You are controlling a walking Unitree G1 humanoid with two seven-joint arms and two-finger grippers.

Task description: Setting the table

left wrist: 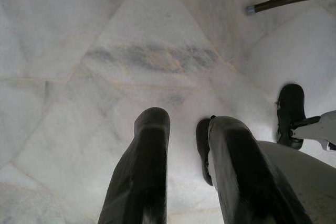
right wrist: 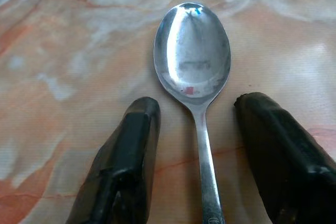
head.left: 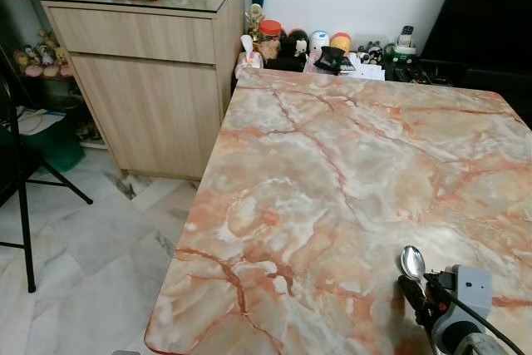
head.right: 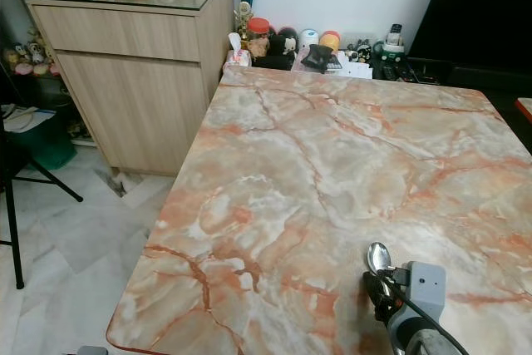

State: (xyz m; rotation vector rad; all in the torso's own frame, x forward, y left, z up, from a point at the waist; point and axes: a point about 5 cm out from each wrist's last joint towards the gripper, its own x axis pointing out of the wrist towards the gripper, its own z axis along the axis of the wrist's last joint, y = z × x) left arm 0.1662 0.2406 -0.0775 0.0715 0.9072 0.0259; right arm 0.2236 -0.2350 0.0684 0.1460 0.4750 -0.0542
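one spoon (right wrist: 192, 56) lower right on table (head.left: 332, 172) | right gripper (right wrist: 197, 108) fingers apart astride handle, gripping nothing | left gripper (left wrist: 186, 124) open, empty, over floor (left wrist: 105, 40)

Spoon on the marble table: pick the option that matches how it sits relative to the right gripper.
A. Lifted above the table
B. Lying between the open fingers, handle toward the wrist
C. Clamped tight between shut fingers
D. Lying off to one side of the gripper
B: the spoon lies flat on the table, its handle running back between the spread fingers of the right gripper, with gaps either side.
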